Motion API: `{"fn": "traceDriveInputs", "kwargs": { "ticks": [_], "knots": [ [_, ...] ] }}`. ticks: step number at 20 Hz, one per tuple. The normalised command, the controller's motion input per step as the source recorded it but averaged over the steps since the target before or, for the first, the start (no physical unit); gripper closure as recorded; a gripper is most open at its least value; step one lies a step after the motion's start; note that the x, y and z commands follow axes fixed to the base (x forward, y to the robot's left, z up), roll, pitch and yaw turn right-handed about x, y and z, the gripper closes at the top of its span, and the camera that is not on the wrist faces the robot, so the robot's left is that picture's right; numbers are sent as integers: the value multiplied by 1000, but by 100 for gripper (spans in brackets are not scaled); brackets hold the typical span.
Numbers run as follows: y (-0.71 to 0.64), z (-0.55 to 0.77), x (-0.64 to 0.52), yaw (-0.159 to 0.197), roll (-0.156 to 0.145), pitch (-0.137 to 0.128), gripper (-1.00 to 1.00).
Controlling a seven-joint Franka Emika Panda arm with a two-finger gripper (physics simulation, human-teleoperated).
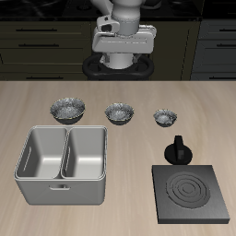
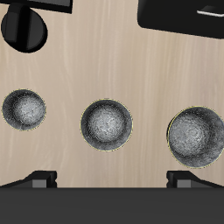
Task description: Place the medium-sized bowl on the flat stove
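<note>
Three speckled grey-and-white bowls stand in a row across the middle of the table. The medium-sized bowl (image 1: 119, 112) (image 2: 107, 124) is the middle one, between the larger bowl (image 1: 68, 111) (image 2: 196, 136) and the smallest bowl (image 1: 164, 116) (image 2: 24, 108). The flat stove (image 1: 191, 194) is a black square plate with grey rings near the table's front edge; its upright black knob (image 1: 178, 150) (image 2: 24, 31) faces the bowls. My gripper (image 1: 124, 55) (image 2: 112, 179) hangs high above the table's back, behind the bowls. It is open and empty, its fingertips (image 2: 42, 179) wide apart.
A grey double-compartment metal bin (image 1: 63, 164) stands near the front edge, in front of the larger bowl; one corner of it shows in the wrist view (image 2: 184, 16). Bare wood lies between the bowls and the stove.
</note>
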Motion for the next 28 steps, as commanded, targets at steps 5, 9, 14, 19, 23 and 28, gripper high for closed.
{"fn": "traceDriveInputs", "kwargs": {
  "ticks": [5,9,14,19,23,28],
  "knots": [
    [-92,-155,153,-1,-28,-28,-100],
    [-62,-321,116,12,-12,16,-100],
    [-5,-229,45,-3,-11,-8,-100],
    [75,-218,32,4,14,14,-100],
    [46,-196,58,-1,11,13,-100],
    [92,-267,88,-5,10,20,-100]
  ]
}}
